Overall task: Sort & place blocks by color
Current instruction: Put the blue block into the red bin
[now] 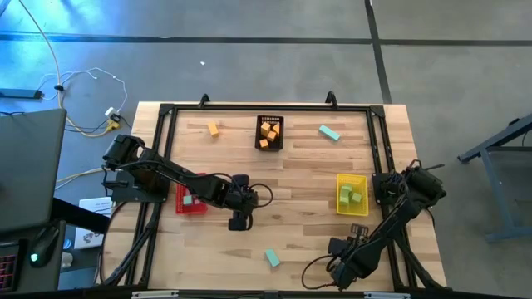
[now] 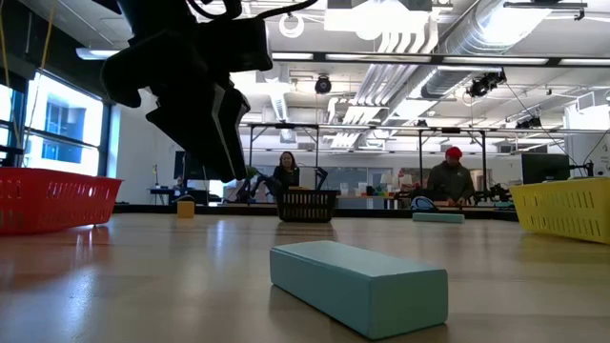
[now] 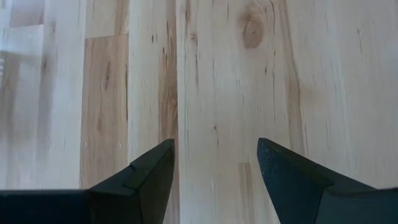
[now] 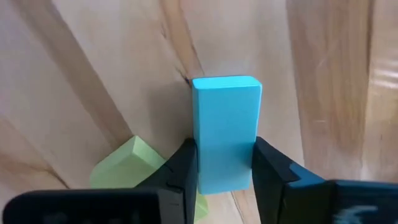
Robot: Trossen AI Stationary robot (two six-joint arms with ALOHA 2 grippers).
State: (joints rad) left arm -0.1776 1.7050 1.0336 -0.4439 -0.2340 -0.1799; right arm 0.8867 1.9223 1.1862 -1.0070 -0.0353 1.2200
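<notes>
Teal block (image 4: 225,130) between right tool (image 4: 225,171) fingers

The bench (image 1: 299,183) is pale wood in glued planks, grained and knotted, with a soft satin sheen. Between the right hand (image 4: 224,171) fingers sits a teal bar (image 4: 225,124), smooth and matt like painted wood or plastic. Beside that hand lies a light green block (image 4: 124,165), equally matt. The left hand (image 3: 214,168) fingers look like dull black plastic.

My left gripper (image 1: 239,223) sits above bare table (image 1: 299,216) just right of the red basket (image 1: 190,199). My right gripper (image 1: 335,247) is near the front edge. A teal block (image 1: 272,258) lies between them.
</notes>
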